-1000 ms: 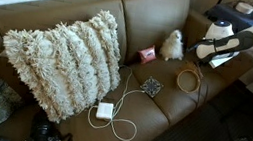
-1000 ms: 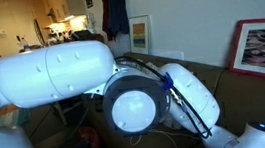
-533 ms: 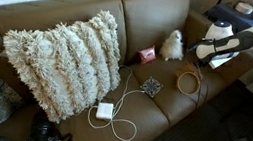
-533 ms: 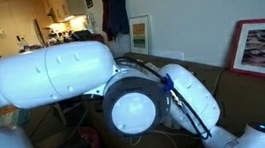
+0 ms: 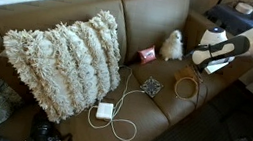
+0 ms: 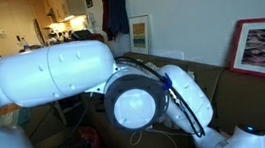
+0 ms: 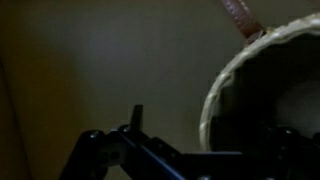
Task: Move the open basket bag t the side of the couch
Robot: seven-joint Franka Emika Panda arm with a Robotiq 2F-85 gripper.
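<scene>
The open basket bag is a small round tan woven ring with a wide mouth. It sits on the brown leather couch, on the seat cushion toward one end. My gripper hangs just above it, slightly toward the couch back. Its jaws are open and nothing is between them. In the wrist view the basket's pale woven rim curves up the right side with a brown strap above it. My gripper shows only as dark shapes along the bottom.
A big shaggy cream pillow leans on the couch back. A cream fuzzy cone and a small pink box sit behind the basket. A white charger with cable and a dark patterned square lie on the seat. The white arm fills an exterior view.
My arm has come down a little and shifted toward the basket. The basket and the other things on the couch have stayed put.
</scene>
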